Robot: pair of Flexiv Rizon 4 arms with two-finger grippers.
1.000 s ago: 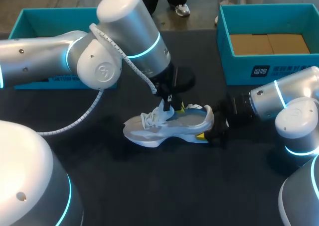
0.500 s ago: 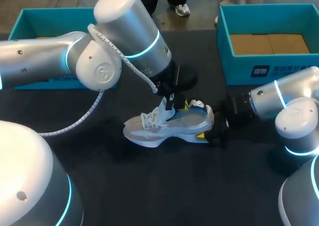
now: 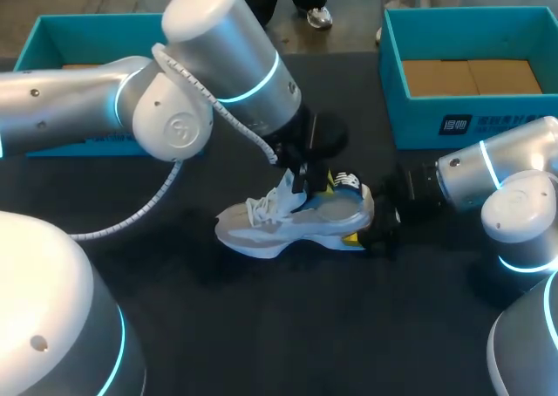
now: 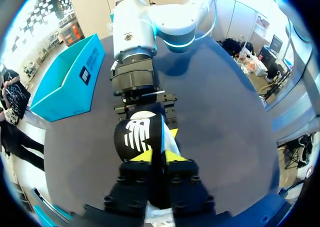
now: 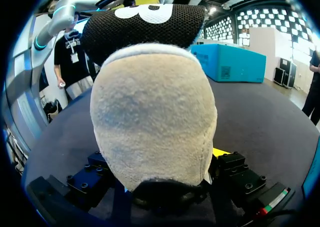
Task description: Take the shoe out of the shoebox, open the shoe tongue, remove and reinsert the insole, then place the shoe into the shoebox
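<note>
Mid-frame, the left gripper pinches the insole, fingers narrow; best lift it toeward slowly while the right gripper clamps the shoe by its heel.

Your shoe is white and pale grey. Its heel is sandy-grey suede under a black mesh insole that carries a white mark. The shoebox is teal outside and brown card inside; the second box is the same teal. The bench is black. The left arm and right arm are silver with glowing cyan rings. The left arm's fingers are black with yellow tips.
</note>
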